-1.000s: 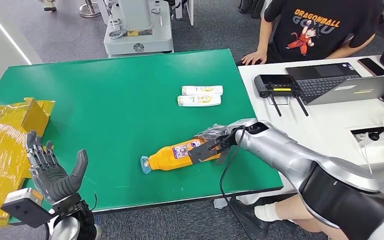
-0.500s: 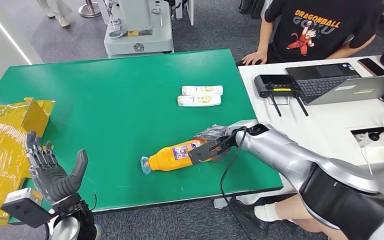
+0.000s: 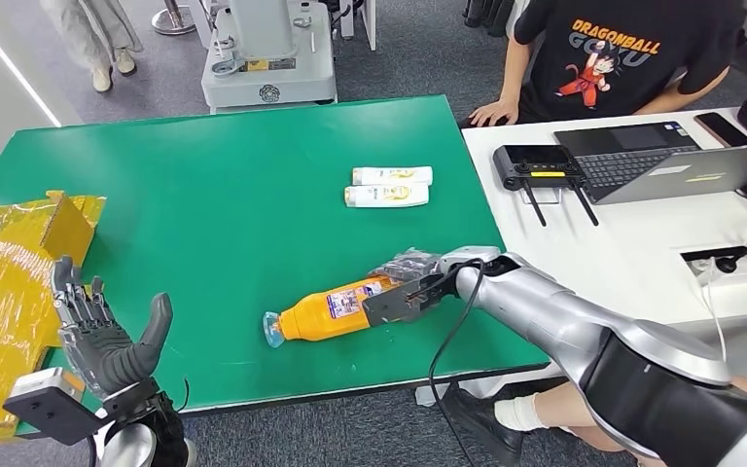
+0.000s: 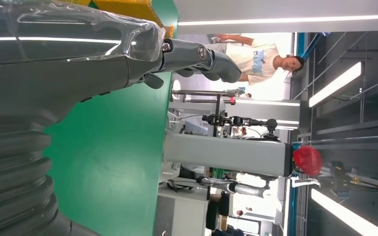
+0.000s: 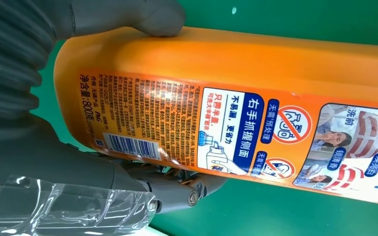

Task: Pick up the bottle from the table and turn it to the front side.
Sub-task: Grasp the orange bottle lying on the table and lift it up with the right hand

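Orange bottle (image 3: pixel 336 308) lying on its side on the green desk (image 3: pixel 224 195), near the front edge, blue cap (image 3: pixel 271 331) pointing toward the robot's left. Back label with barcode and printed text facing the right wrist camera (image 5: pixel 216 132).

Right hand (image 3: pixel 410 290) wrapped around the bottle's base end: thumb (image 5: pixel 128 17) pressed on one side, fingers (image 5: pixel 177 184) curled under the opposite side. Bottle held; whether it is raised off the desk cannot be told.

Left hand (image 3: pixel 107 341) raised by the desk's front left corner, palm up, fingers spread, holding nothing. Same hand seen in the left wrist view (image 4: pixel 78 54).

Two small white tubes (image 3: pixel 389 186) side by side, well apart from the bottle, farther back on the desk. Yellow box (image 3: pixel 10 282) at the desk's left edge. Person in a black shirt (image 3: pixel 632 53) seated behind an adjoining white desk (image 3: pixel 642 243) with a laptop (image 3: pixel 671 161).
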`<state>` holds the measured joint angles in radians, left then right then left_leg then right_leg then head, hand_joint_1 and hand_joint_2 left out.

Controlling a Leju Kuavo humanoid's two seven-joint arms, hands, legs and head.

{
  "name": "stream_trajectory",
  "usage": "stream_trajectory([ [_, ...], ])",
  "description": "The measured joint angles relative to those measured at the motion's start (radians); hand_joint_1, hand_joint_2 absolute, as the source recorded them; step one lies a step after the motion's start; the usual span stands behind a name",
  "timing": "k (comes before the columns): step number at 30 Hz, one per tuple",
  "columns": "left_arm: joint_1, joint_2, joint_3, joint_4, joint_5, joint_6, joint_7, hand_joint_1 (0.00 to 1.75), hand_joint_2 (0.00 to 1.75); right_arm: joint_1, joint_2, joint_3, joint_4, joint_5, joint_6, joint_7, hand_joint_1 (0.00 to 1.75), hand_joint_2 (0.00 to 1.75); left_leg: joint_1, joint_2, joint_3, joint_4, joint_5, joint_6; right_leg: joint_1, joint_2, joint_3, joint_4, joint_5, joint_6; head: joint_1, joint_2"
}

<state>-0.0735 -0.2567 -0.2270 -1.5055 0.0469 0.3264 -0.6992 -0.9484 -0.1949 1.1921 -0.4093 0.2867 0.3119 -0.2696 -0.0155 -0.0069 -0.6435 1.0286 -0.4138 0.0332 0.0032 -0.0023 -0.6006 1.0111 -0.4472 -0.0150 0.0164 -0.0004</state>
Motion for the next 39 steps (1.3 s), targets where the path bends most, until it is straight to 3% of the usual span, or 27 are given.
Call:
stream_trajectory([
  [9,0.0,0.0,0.001,0.0,0.0,-0.006,0.0,0.0,1.75,0.039,0.015,-0.031,-0.001,-0.046,-0.08,-0.024,1.75,1.75,0.0,0.0,0.0,0.0,0.0,0.0,0.0,0.0,0.0,0.0,0.0,0.0,0.0,0.0],
  [16,0.0,0.0,0.001,0.0,-0.011,-0.007,0.0,0.0,1.75,0.146,0.06,-0.133,-0.06,-0.141,-0.408,-0.142,1.75,1.75,0.0,-0.001,-0.001,0.0,0.0,-0.001,0.0,0.0,-0.001,0.0,-0.001,0.0,0.0,0.0],
  [21,0.0,0.0,0.001,0.0,-0.014,-0.004,0.0,0.0,1.75,0.217,0.09,-0.216,-0.119,-0.161,-0.511,-0.176,1.75,1.75,0.0,-0.002,-0.001,0.0,-0.001,-0.001,0.0,-0.002,-0.001,0.0,-0.002,0.0,0.0,0.0],
  [26,-0.001,0.0,0.002,0.0,-0.019,-0.002,0.0,0.0,1.75,0.331,0.116,-0.317,-0.217,-0.171,-0.686,-0.234,1.75,1.75,0.0,-0.003,-0.002,0.0,-0.001,-0.001,0.0,-0.002,-0.001,0.0,-0.003,0.0,0.0,0.0],
  [31,-0.006,0.001,0.005,0.002,-0.021,-0.003,0.0,0.0,1.75,0.429,0.137,-0.4,-0.321,-0.17,-0.734,-0.265,1.75,1.75,0.0,-0.003,-0.002,0.0,-0.002,-0.001,0.0,-0.002,-0.001,0.0,-0.003,0.0,0.0,0.0],
  [39,-0.016,0.002,0.006,0.009,-0.027,-0.013,0.0,0.0,1.75,0.481,0.148,-0.448,-0.386,-0.168,-0.727,-0.27,1.75,1.75,0.0,-0.003,-0.002,0.0,-0.002,-0.001,0.0,-0.002,-0.001,0.0,-0.003,0.0,0.0,0.0],
])
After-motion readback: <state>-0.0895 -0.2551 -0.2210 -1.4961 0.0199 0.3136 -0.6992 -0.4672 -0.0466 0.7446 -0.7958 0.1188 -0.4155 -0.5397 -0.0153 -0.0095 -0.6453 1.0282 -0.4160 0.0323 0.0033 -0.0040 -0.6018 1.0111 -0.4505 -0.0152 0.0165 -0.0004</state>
